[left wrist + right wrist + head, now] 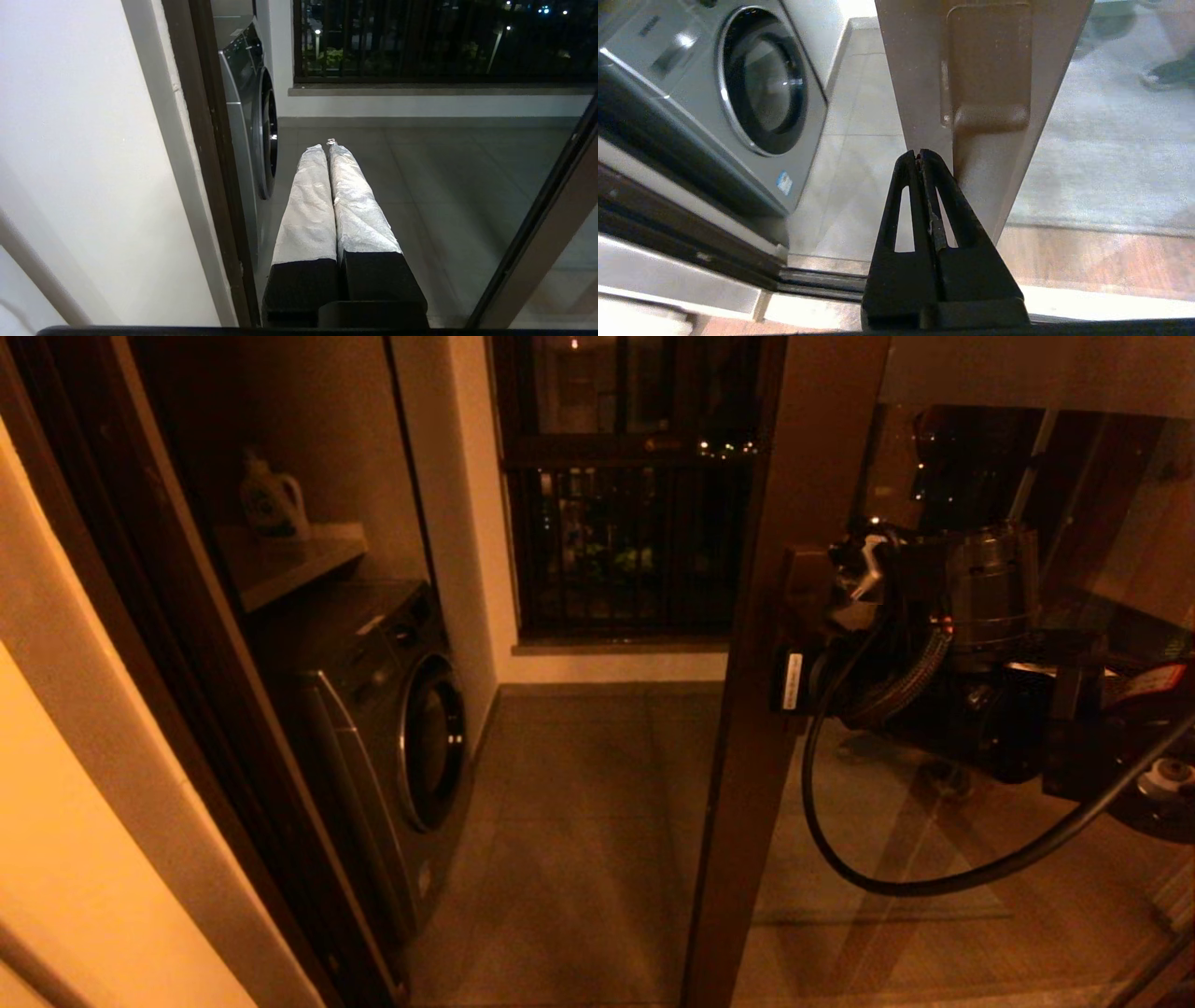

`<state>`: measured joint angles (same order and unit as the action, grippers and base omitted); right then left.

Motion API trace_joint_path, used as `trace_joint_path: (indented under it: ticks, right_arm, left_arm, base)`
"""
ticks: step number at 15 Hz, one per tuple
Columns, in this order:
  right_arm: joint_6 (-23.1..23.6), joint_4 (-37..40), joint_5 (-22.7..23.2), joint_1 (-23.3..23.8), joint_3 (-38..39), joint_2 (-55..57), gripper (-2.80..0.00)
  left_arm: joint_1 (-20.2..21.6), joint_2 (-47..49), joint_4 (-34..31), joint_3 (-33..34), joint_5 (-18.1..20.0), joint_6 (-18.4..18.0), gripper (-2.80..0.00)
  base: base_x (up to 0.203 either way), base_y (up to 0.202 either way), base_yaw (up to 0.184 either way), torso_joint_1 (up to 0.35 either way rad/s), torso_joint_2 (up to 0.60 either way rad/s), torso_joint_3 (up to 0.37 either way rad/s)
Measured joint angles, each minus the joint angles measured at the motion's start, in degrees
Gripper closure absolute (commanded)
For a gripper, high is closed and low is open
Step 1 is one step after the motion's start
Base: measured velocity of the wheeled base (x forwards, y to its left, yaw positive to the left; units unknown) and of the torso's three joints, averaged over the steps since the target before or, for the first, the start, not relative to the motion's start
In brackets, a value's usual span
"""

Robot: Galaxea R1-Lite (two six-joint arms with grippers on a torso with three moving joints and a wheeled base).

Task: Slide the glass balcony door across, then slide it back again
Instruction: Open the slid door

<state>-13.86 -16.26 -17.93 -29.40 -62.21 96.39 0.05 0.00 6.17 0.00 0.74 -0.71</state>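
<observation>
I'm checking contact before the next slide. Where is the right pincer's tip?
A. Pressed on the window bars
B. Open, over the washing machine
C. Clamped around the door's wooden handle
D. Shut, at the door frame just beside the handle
D: in the right wrist view the right pincer is shut, its tip at the door frame beside the handle, gripping nothing.

Head cam looks down thru doorway; both wrist cams low, fwd-facing (all share washing machine (pixel 392 709)).
</observation>
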Motion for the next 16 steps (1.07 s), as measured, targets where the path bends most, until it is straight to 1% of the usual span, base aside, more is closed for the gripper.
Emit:
trace_joint_path:
  ticks: [11, 16]
  right_arm:
    - [1.54, -0.11, 0.73, 6.92, 4.42, -4.39, 0.00]
    - [1.69, -0.02, 1.27, 10.35, 5.25, -5.53, 0.00]
  left_arm:
    - [0.00, 0.00, 0.02, 0.00, -0.06, 0.01, 0.00]
    - [0.00, 0.00, 0.00, 0.00, -0.05, 0.07, 0.00]
  base:
    - [0.000, 0.000, 0.000, 0.000, 0.00, 0.000]
    - [0.000, 0.000, 0.000, 0.000, 0.00, 0.000]
